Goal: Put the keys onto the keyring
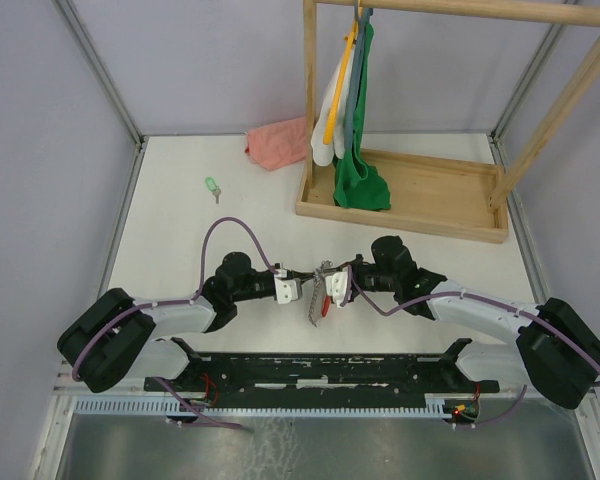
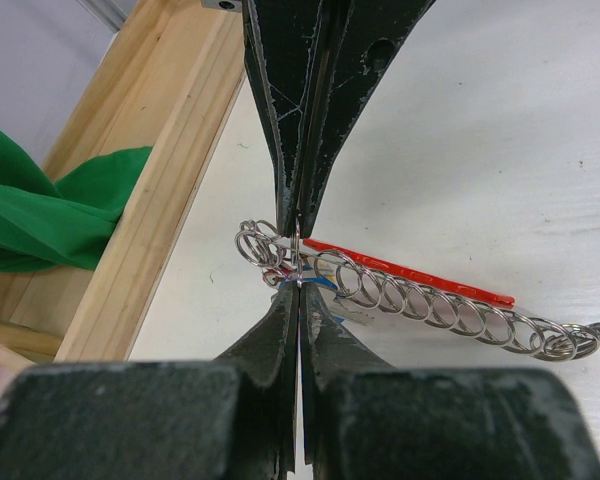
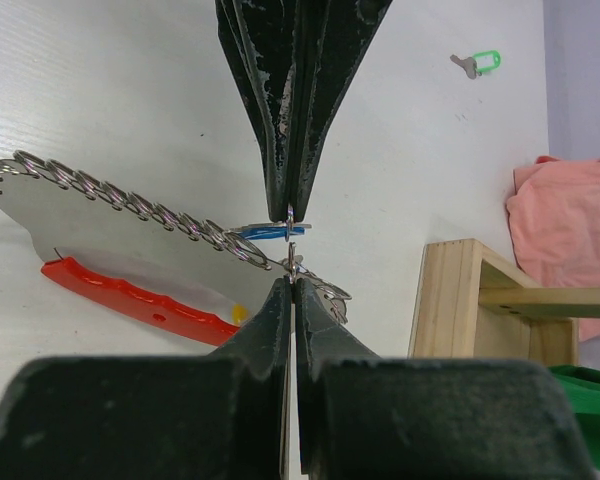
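Off-task items I can see at the back of the white tabletop [image 1: 180, 230]
A crumpled pink cloth [image 1: 277, 143] lies at the far edge, just beside the left post of a pale wooden rack with a tray-like base [image 1: 435, 195]. From its top rail I see a bundle of white, yellow and grey fabric [image 1: 332, 115] hanging, beside a green cloth [image 1: 361, 185] whose lower end pools in the tray.

Pale lilac-grey walls [image 1: 40, 110] close in a white table [image 1: 180, 215], with grey metal posts [image 1: 98, 68] rising at its far corners. A wooden rack [image 1: 430, 185] with a tray base stands far right, and white, yellow, grey and green garments [image 1: 360, 180] hang from its rail. A pink cloth [image 1: 278, 143] lies just beside it. The light is even and soft.
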Available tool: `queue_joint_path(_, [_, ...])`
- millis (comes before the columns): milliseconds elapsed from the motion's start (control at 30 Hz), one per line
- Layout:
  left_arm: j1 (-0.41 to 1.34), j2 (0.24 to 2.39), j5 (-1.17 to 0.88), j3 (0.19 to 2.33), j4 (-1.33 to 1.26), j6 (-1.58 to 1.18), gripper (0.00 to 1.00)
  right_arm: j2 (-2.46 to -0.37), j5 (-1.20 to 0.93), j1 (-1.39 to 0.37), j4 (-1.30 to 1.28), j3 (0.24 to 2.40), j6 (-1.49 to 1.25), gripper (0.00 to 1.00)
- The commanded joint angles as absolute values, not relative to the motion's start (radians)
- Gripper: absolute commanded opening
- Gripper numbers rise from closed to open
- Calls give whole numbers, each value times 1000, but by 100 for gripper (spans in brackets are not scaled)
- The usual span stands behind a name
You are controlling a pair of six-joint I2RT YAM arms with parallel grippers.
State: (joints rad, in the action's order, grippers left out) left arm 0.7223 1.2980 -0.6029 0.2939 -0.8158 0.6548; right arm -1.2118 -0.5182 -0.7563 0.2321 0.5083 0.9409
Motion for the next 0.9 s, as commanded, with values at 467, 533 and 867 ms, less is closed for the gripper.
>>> queue_joint_path(467, [724,1273,-598,304,-842,643,3,-1192,-544,-752,295,509,951,1])
queue_joint_path(533, [723,1273,-599,304,-843,643,3,-1191,-545,-752,295,509,951,1])
queue_joint_path(867, [723,1269,-585,302,-842,638,3,-1186,-543,-752,292,509,951,1])
